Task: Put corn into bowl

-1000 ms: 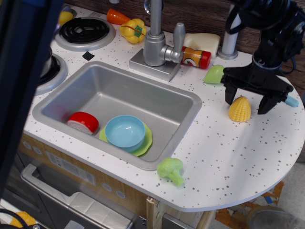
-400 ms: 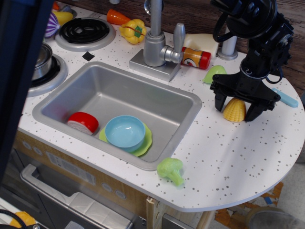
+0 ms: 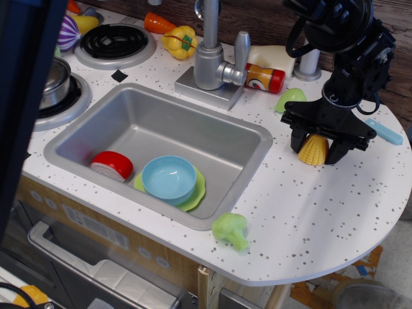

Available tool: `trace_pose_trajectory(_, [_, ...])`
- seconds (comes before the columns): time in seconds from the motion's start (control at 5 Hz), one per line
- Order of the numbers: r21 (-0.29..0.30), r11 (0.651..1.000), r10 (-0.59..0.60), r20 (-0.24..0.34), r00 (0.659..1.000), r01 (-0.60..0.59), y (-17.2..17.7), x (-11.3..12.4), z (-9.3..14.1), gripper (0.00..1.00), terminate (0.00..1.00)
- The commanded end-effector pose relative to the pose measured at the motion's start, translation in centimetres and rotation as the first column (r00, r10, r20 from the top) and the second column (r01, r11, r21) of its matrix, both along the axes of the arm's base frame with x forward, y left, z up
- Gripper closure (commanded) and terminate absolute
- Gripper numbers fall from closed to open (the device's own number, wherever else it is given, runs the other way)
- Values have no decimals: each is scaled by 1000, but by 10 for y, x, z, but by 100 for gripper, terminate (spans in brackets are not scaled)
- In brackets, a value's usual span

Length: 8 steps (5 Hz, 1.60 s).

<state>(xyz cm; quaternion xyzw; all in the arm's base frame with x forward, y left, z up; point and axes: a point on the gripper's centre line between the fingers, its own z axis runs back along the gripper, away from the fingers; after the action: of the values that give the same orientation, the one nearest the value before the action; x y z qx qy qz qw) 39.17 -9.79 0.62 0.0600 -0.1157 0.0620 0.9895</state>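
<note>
The yellow ribbed corn point(image 3: 313, 150) rests on the white speckled counter at the right. My black gripper point(image 3: 315, 148) has come down over it, with a finger pressed against each side, so it is shut on the corn. The corn still touches the counter. The light blue bowl point(image 3: 168, 178) sits on a lime green plate point(image 3: 197, 191) at the front of the steel sink point(image 3: 161, 119), well to the left of the gripper and lower.
A red toy point(image 3: 111, 165) lies in the sink beside the bowl. A green broccoli point(image 3: 231, 229) lies at the counter's front edge. A light green pear-like toy point(image 3: 290, 98), a ketchup bottle point(image 3: 264, 77) and the faucet point(image 3: 209, 58) stand behind. A steel pot point(image 3: 51, 74) is at the left.
The gripper moved left and down over the corn and its fingers closed in against the corn's sides. The corn shifted slightly left with it.
</note>
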Motion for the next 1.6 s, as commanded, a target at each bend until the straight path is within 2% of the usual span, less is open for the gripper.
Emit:
trace_pose_trajectory(0.0, [67, 998, 3, -17, 1000, -2, 37, -13, 62, 100, 0])
trace_pose_trajectory(0.2, [145, 989, 8, -70, 997, 3, 78, -40, 91, 100, 0])
trace_pose_trajectory(0.4, [176, 984, 35, -85, 996, -19, 105, -64, 89, 100, 0])
trace_pose_trajectory(0.6, [152, 988, 22, -65, 998, -12, 122, -82, 70, 100, 0])
trace_pose_trajectory(0.8, [114, 993, -29, -34, 999, 33, 138, -91, 35, 100, 0])
trace_pose_trajectory(1.0, [105, 990, -88, -16, 996, 89, 162, -97, 18, 100, 0])
trace_pose_trajectory(1.2, [78, 989, -127, -3, 992, 127, 172, -99, 18, 0, 0])
trace_pose_trajectory(1.4, [78, 989, -127, -3, 992, 127, 172, -99, 18, 0, 0])
